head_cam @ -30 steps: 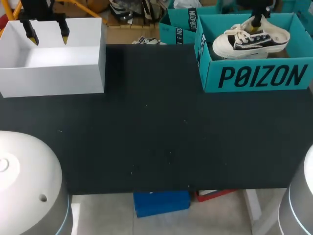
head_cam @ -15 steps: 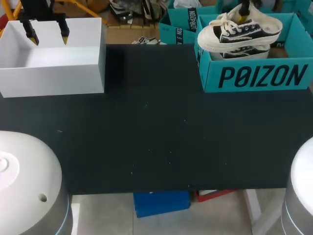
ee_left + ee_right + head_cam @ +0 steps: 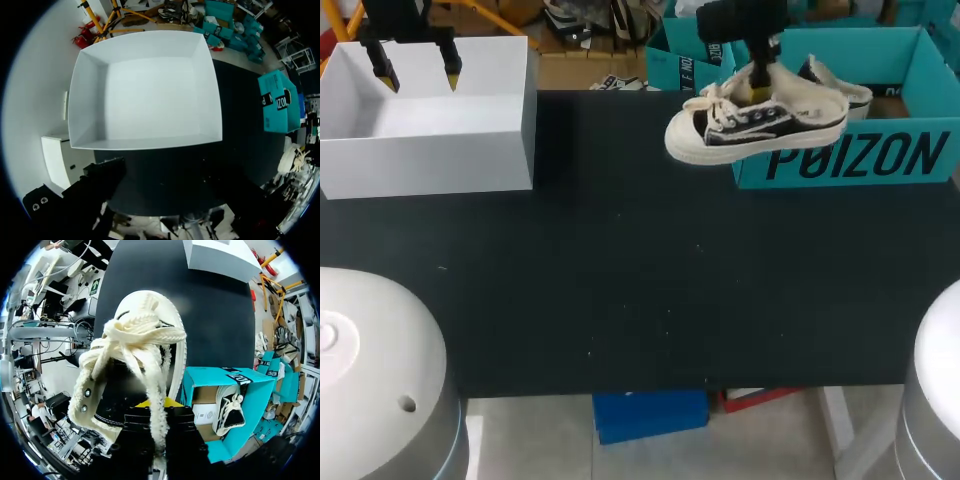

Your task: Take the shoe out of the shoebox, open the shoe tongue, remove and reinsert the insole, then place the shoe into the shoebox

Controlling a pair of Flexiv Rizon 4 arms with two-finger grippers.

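A cream and black sneaker (image 3: pixel 757 120) hangs in the air just left of the teal shoebox (image 3: pixel 850 160), toe pointing left. My right gripper (image 3: pixel 757 92) is shut on its upper from above. In the right wrist view the sneaker (image 3: pixel 135 360) fills the space ahead of my right gripper (image 3: pixel 159 405), its laces draped over the fingers. A second sneaker (image 3: pixel 227 412) lies inside the shoebox (image 3: pixel 250 390); it also shows at the box's back (image 3: pixel 840 92) in the head view. My left gripper (image 3: pixel 417 68) stands open over the white box (image 3: pixel 430 150) at the far left.
The white box (image 3: pixel 145 95) is open-topped with nothing in it. The black table (image 3: pixel 640 280) stretches between the two boxes and toward the front edge. More teal boxes (image 3: pixel 685 55) stand behind the table's back edge.
My right arm has lifted the sneaker out of the shoebox and carried it left, past the box's left wall. The left arm has kept still.
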